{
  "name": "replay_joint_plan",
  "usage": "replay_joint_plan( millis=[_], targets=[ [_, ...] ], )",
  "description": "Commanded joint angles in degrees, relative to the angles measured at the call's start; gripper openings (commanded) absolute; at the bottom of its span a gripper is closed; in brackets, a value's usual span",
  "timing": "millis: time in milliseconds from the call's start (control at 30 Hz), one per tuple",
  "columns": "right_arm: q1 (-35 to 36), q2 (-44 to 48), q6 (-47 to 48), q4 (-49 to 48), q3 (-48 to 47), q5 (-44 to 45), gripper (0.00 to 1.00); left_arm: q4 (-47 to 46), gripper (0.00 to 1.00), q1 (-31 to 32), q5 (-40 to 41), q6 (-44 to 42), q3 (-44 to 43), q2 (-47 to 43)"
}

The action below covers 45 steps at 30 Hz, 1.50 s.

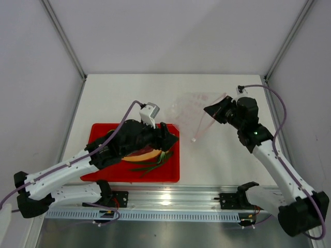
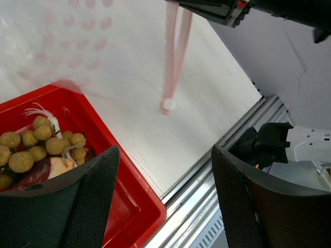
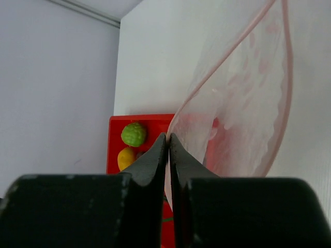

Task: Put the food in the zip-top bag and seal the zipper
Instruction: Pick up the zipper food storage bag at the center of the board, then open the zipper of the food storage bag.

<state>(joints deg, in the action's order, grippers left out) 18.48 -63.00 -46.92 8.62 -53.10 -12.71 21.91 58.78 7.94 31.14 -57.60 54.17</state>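
The food lies in a red tray. The meat slab's tan edge and the green stalks show under my left arm. The cluster of tan balls shows in the left wrist view. The green ball and the yellow-orange ball show in the right wrist view. My left gripper is open and empty over the tray's right end. The clear zip-top bag is right of the tray, its mouth lifted. My right gripper is shut on the bag's edge by the pinkish zipper.
A metal rail runs along the table's near edge, with both arm bases on it. The red tray's corner sits close to that rail. Grey walls and frame posts enclose the white table.
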Motion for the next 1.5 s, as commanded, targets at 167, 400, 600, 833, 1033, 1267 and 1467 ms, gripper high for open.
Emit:
replay_joint_plan(
  millis=[167, 400, 600, 833, 1033, 1267, 1467],
  targets=[
    [8.05, 14.74, -5.64, 17.73, 0.28, 16.83, 0.05, -4.77, 0.76, 12.83, 14.81, -6.44, -9.18, 9.18],
    [14.12, 19.67, -8.45, 24.06, 0.63, 21.49, 0.03, -6.09, 0.77, 15.13, 14.29, -6.26, -14.02, 16.04],
    [15.27, 23.27, -10.74, 25.92, 0.98, 22.11, 0.06, -5.92, 0.76, 15.75, 15.52, -5.82, -15.52, 20.79],
    [15.62, 24.33, -11.27, 27.06, 0.54, 21.5, 0.07, -5.39, 0.76, 15.92, 16.57, -5.82, -17.72, 26.41],
    [15.88, 24.42, -11.45, 26.36, 0.63, 19.92, 0.09, -2.23, 0.77, 15.92, 18.77, -5.56, -23.07, 31.34],
    [15.97, 25.91, -11.27, 27.5, 0.54, 20.44, 0.16, 1.91, 0.53, 13.64, 16.15, -4.51, -29.23, 37.58],
    [16.06, 26.09, -9.43, 28.73, 1.33, 21.76, 0.31, 1.03, 0.04, 10.57, 10.44, -3.28, -27.91, 38.11]
  ],
)
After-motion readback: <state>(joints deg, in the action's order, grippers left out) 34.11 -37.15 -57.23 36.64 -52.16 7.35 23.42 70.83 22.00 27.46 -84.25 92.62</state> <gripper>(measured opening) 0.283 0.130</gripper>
